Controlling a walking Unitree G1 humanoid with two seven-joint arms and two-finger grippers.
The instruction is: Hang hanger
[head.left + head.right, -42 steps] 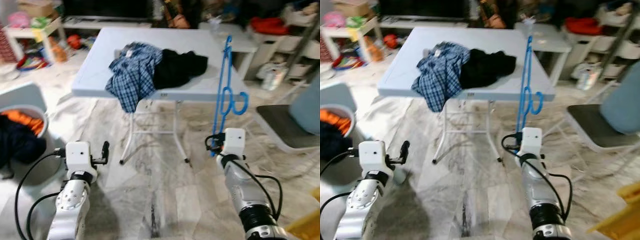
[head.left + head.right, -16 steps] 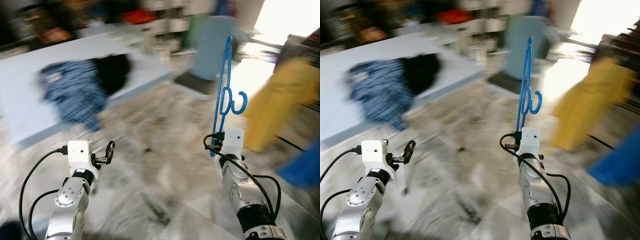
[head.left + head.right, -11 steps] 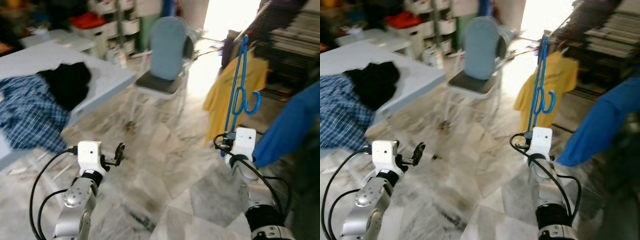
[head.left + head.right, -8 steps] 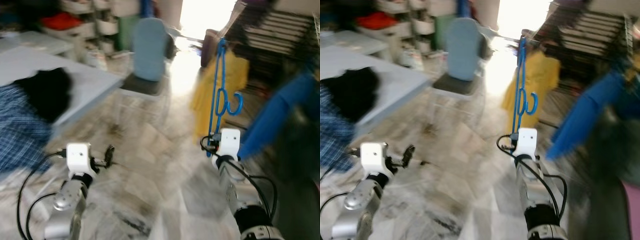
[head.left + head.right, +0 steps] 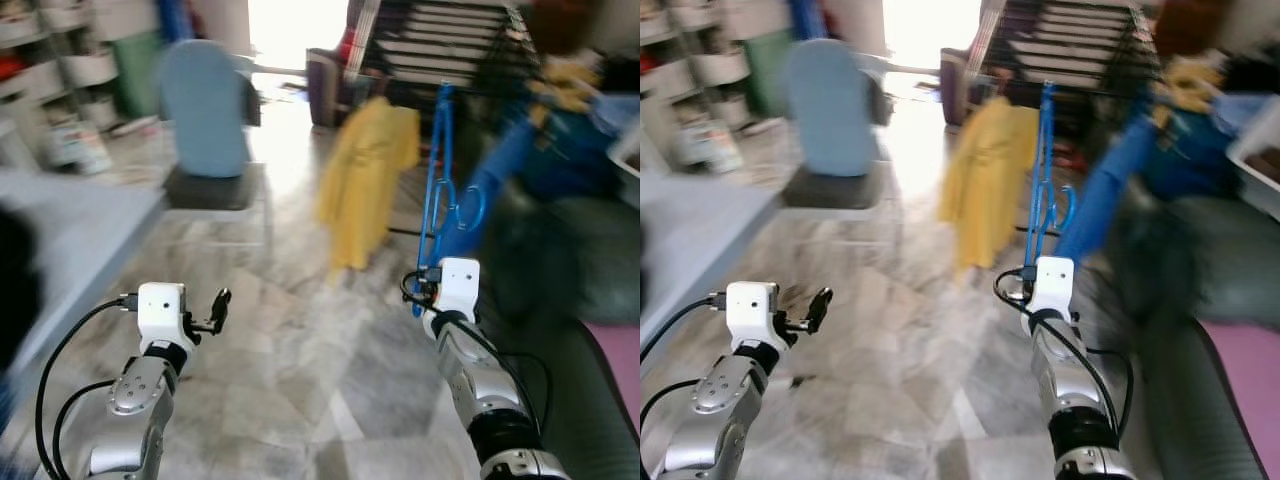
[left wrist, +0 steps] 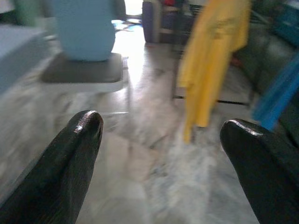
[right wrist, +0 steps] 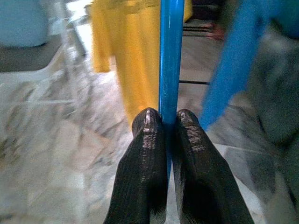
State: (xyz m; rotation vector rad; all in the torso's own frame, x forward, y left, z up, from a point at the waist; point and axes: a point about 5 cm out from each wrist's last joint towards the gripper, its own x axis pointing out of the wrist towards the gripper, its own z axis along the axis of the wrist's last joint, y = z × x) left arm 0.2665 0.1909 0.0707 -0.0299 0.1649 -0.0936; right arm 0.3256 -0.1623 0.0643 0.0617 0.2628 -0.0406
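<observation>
A blue plastic hanger (image 5: pixel 438 180) stands upright in my right gripper (image 5: pixel 421 297), its hook curling to the right at mid-height. In the right wrist view the two black fingers (image 7: pixel 148 140) are shut on the hanger's blue bar (image 7: pixel 171 51). My left gripper (image 5: pixel 216 304) is held low at the left, open and holding nothing; its fingertips (image 6: pixel 84 133) stand wide apart in the left wrist view. Ahead, a dark clothes rack (image 5: pixel 450 45) carries a yellow garment (image 5: pixel 365 180) and a blue garment (image 5: pixel 500 165), just beyond the hanger.
A light blue chair (image 5: pixel 205 120) stands at the back left, and a grey table edge (image 5: pixel 70 225) runs along the left. A dark sofa (image 5: pixel 565 270) with a pink cushion (image 5: pixel 620 360) lies on the right. Marble floor (image 5: pixel 300 340) spreads between them.
The camera has swung to the right: the table with clothes has slid out on the left and the rack with yellow and blue garments has come into view. Both grippers have moved a little.
</observation>
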